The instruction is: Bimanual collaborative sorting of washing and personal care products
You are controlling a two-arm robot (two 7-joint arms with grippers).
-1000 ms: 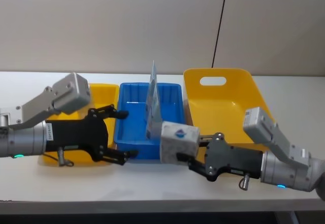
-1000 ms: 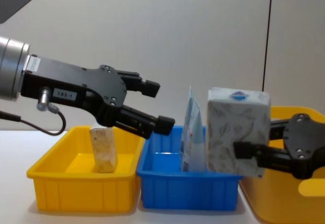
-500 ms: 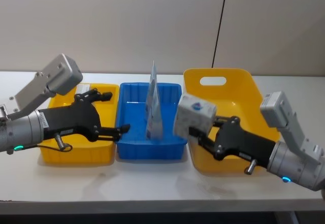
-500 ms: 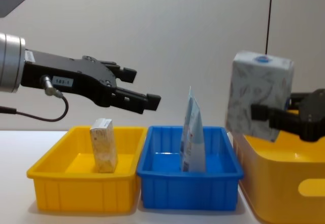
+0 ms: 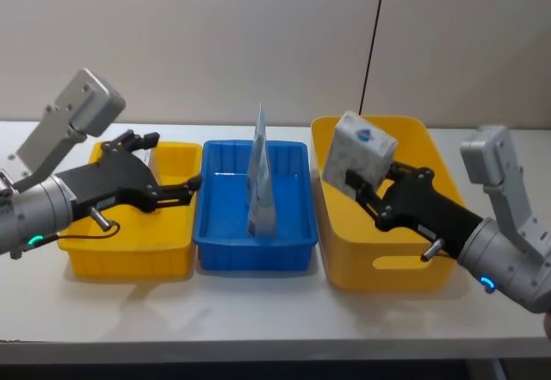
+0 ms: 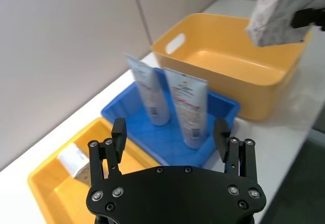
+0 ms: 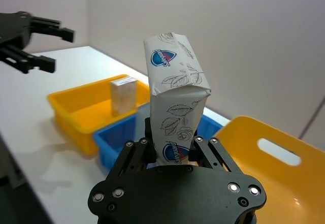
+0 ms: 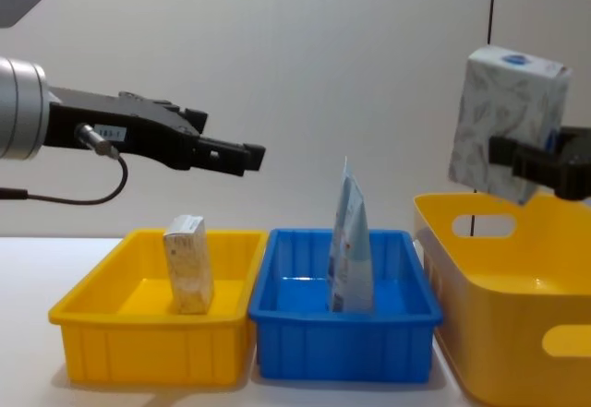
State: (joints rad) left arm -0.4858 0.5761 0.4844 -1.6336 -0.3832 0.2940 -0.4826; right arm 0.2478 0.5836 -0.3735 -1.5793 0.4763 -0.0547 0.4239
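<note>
Step in hand, as we judged it: set the marbled pack down in the large yellow bin, which stood touching or just beside the blue bin on its right.

- The right gripper had its fingers clamped on the lower part of the pack. The pack hung tilted, above the large bin's rim and over the side nearest the blue bin. In the chest view it was clear of the rim.
- The left gripper hovered to the left of the blue bin, over the small yellow bin, with its fingers spread and nothing between them.
- The cream speckled box stood upright in the small yellow bin. A tall flat pouch and a second pouch stood upright inside the blue bin.
- All three bins sat in a row on the white surface.

How to do it well (judgement):
1. Carry the pack farther from the blue bin, toward the middle of the large bin, before descending, so that its corner misses the near wall.
2. Level the tilt first.
3. Let go low, close to the bin floor, as the pack looked soft-wrapped and might topple or bounce.
4. Hold the left arm off the blue bin, since the upright pouches looked easy to knock over.
</note>
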